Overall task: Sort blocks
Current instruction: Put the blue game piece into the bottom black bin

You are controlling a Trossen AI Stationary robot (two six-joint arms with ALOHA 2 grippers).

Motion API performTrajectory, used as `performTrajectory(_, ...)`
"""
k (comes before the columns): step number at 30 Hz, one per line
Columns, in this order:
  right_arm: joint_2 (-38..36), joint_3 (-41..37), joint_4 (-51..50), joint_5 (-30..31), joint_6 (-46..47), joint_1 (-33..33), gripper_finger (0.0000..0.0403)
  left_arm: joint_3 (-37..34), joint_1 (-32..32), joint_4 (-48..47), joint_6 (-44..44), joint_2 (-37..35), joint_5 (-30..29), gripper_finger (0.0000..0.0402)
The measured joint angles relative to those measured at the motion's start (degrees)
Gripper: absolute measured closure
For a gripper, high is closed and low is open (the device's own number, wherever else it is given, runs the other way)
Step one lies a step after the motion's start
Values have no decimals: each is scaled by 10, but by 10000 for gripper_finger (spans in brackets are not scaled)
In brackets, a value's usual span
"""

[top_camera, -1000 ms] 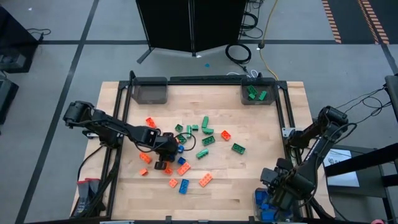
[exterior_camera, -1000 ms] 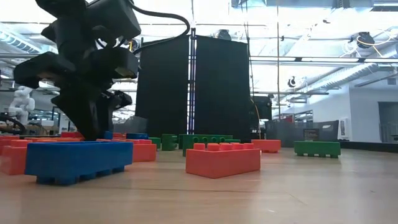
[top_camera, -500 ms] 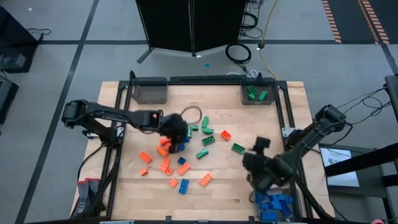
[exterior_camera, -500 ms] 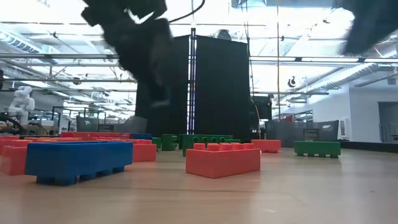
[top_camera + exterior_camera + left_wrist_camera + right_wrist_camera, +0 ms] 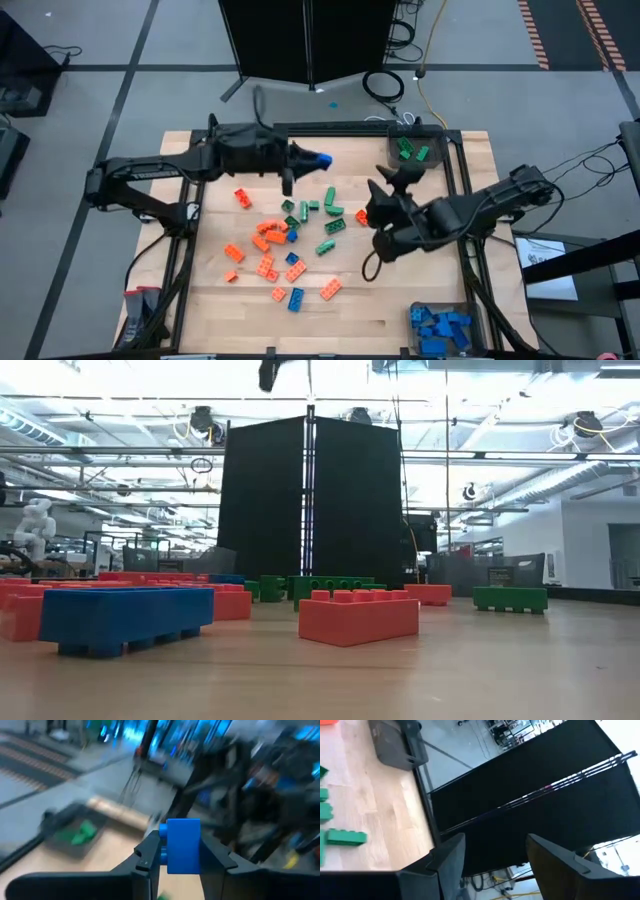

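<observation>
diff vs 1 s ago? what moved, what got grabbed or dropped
The left gripper rose from the brick pile and swung to the table's far edge, now shut on a blue brick. The right gripper left the blue bin at the near right corner and moved toward the centre, open and empty. The loose bricks and the green bin are mostly unchanged.

Even, bright overhead light fills the high view; the table (image 5: 400, 300) is lit flat and the arms cast only soft, faint shadows. In the low view, ceiling lights and skylights blow out to white glare, and the nearest tabletop is out of focus. The left wrist view is heavily streaked, with only the blue block (image 5: 183, 845) sharp. The right wrist view is clear.
</observation>
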Motion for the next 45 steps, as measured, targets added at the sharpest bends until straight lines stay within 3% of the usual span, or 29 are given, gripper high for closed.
performTrajectory(2,-6,28,3,-22,-46,-13,195,0,5,35,-24,-9,14,310)
performTrajectory(5,-23,76,69,-107,-138,-38,195,0,6,78,-61,-15,29,310)
performTrajectory(11,-62,116,384,-380,-335,-74,195,0,5,194,-148,-16,67,310)
performTrajectory(12,-63,116,422,-400,-362,-78,195,0,5,217,-163,-16,74,310)
performTrajectory(19,-19,115,487,-387,-480,-102,195,0,3,315,-227,-16,84,310)
performTrajectory(26,15,114,583,-382,-582,-105,195,-1,3,309,-244,-16,86,310)
performTrajectory(45,22,115,620,-390,-615,-128,181,-1,3,296,-228,-16,75,310)
